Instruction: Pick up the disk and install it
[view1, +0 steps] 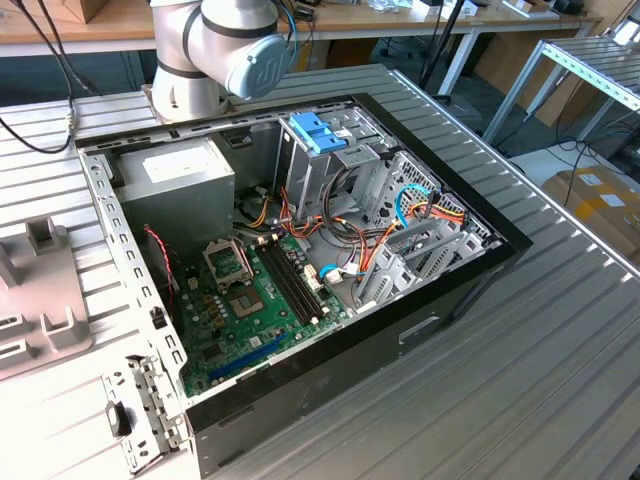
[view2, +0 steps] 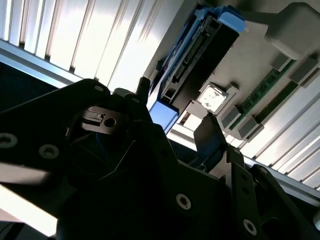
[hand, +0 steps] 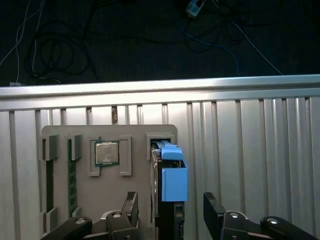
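The disk (hand: 173, 184) stands on edge in a slot of a grey holder tray (hand: 137, 150). It is a dark drive with bright blue rails and a blue end tab. In the second wrist view the disk (view2: 200, 55) stretches away from the gripper, its blue tab nearest. My gripper (hand: 171, 209) is open and straddles the disk's near end. One fingertip (hand: 131, 204) and the other fingertip (hand: 212, 206) sit on either side with gaps. The gripper (view2: 176, 117) holds nothing.
The tray also holds a processor chip (hand: 107, 152) and memory sticks (hand: 72, 177). An open computer case (view1: 300, 260) lies on the ribbed metal table (view1: 560, 330), with a drive cage topped by a light blue latch (view1: 318, 132). The arm's base (view1: 215, 50) stands behind it.
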